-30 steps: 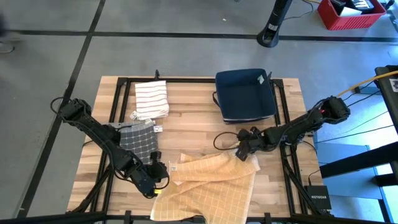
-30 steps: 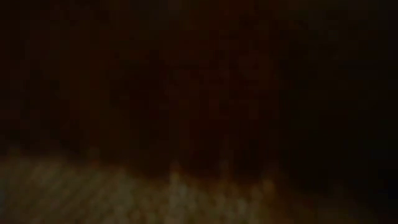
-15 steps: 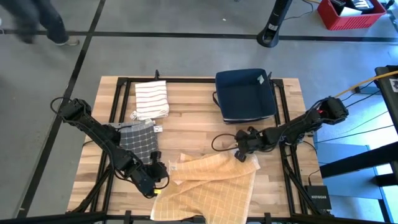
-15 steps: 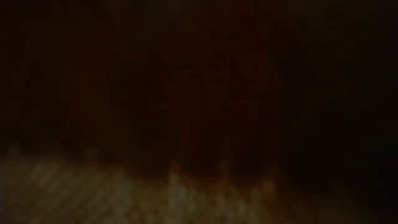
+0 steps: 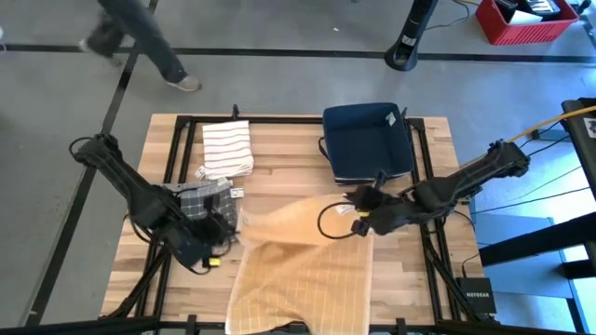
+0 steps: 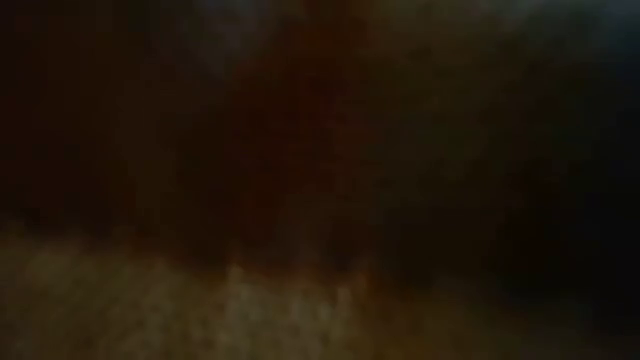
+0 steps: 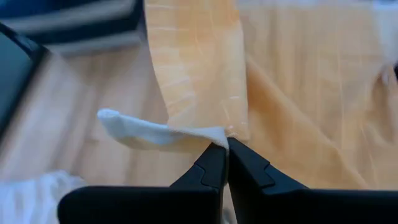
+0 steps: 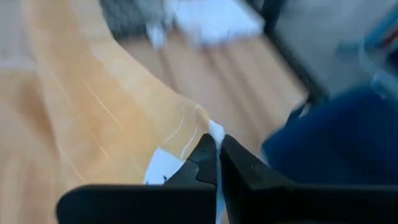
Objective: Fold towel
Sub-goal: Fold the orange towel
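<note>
From above, the yellow towel (image 5: 303, 265) lies across the table's (image 5: 279, 181) near middle, lifted between the left gripper (image 5: 228, 226) and right gripper (image 5: 361, 216); a striped cloth (image 5: 227, 147), grey checked cloth (image 5: 200, 200) and navy bin (image 5: 367, 141) lie beyond. The low view is too dark to read. Each wrist view shows fingers pinched tight on a towel corner with its white tag (image 7: 146, 132), no writing legible.

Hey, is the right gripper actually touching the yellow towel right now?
Touching. In the right wrist view the right gripper is shut on a corner of the yellow towel, the cloth edge pinched between the two dark fingers.
</note>
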Available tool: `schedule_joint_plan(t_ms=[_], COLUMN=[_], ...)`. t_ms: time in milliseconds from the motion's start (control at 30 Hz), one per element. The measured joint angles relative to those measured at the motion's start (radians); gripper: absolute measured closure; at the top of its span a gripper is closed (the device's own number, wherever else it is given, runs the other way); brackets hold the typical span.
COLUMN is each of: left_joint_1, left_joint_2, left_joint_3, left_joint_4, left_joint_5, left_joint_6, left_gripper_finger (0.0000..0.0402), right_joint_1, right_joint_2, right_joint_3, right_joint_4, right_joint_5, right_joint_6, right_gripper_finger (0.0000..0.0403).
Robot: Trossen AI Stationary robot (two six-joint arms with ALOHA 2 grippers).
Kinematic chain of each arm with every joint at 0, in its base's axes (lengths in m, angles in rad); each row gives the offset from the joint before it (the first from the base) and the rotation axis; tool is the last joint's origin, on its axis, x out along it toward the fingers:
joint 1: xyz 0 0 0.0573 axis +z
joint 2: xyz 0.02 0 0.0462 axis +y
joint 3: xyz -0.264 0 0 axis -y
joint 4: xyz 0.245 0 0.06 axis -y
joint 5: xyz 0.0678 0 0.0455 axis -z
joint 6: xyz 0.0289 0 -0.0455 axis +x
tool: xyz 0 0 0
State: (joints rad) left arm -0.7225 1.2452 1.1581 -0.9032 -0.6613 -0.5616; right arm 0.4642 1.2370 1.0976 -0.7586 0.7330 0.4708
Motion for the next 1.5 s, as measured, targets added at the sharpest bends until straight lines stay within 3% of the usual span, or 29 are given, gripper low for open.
schedule_joint_plan(t_ms=[267,467,567,633,767,900,1100,1333,1500], left_joint_1=[0.004,0.004,0.004,0.008,0.018,0.001,-0.044,-0.111,-0.125], left_joint_2=[-0.168,-0.291,-0.345,-0.379,-0.409,-0.398,-0.312,-0.116,0.059], left_joint_3=[0.083,0.13,0.136,0.137,0.116,0.02,-0.175,-0.366,-0.433], left_joint_4=[-0.003,-0.006,0.006,0.008,-0.015,-0.048,-0.012,0.207,0.283], left_joint_5=[-0.188,-0.242,-0.326,-0.388,-0.402,-0.343,-0.253,-0.112,-0.011], left_joint_6=[0.172,0.217,0.255,0.263,0.234,0.143,-0.012,-0.047,-0.077], left_gripper_finger=[0.0394,0.0394,0.0394,0.0394,0.0398,0.0398,0.0399,0.0399,0.0399], right_joint_1=[0.007,0.007,0.007,0.007,0.009,0.048,0.141,0.236,0.25], right_joint_2=[-0.002,-0.003,-0.003,-0.004,0.0,0.01,0.012,0.023,0.079], right_joint_3=[0.266,0.413,0.469,0.491,0.484,0.365,0.072,-0.262,-0.398], right_joint_4=[-0.009,-0.009,-0.007,-0.004,-0.08,-0.194,-0.145,0.261,0.501], right_joint_5=[0.163,0.289,0.341,0.373,0.338,0.276,0.25,0.139,0.059], right_joint_6=[-0.235,-0.39,-0.455,-0.48,-0.393,-0.186,0.079,0.165,0.171], right_gripper_finger=[0.0397,0.0396,0.0397,0.0398,0.0399,0.04,0.04,0.04,0.04])
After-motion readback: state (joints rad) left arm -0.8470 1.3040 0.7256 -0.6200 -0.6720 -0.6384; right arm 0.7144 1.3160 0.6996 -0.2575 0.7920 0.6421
